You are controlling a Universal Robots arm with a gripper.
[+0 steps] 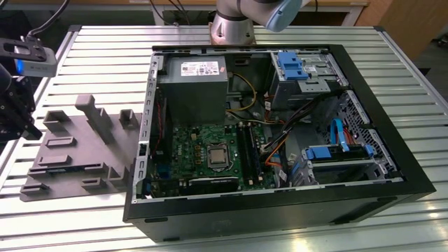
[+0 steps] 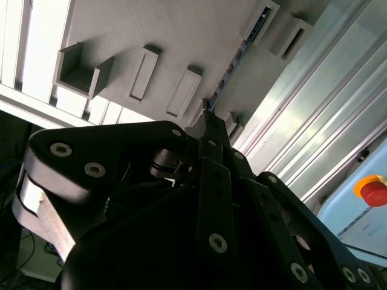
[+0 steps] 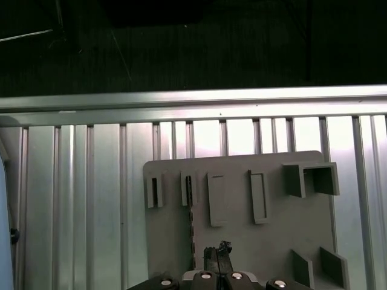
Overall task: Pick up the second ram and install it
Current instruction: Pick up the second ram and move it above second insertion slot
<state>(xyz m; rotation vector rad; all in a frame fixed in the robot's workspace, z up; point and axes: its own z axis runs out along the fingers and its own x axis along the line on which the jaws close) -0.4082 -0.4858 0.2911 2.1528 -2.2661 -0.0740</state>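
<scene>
One gripper (image 3: 217,257): clenched, empty, near second ram (image 3: 192,223).
Second ram: on edge in grey tray (image 3: 272,241), likely for pinching.

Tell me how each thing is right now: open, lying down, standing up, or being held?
computer case: lying on its side, open.
grey tray: flat on the table.
second ram: standing on edge in the grey tray, not picked up.
gripper: hovers over the grey tray, beside the second ram.

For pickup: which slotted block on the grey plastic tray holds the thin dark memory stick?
The inner slotted block, beside the plain rectangular blocks; the dark memory stick runs from it.
</scene>
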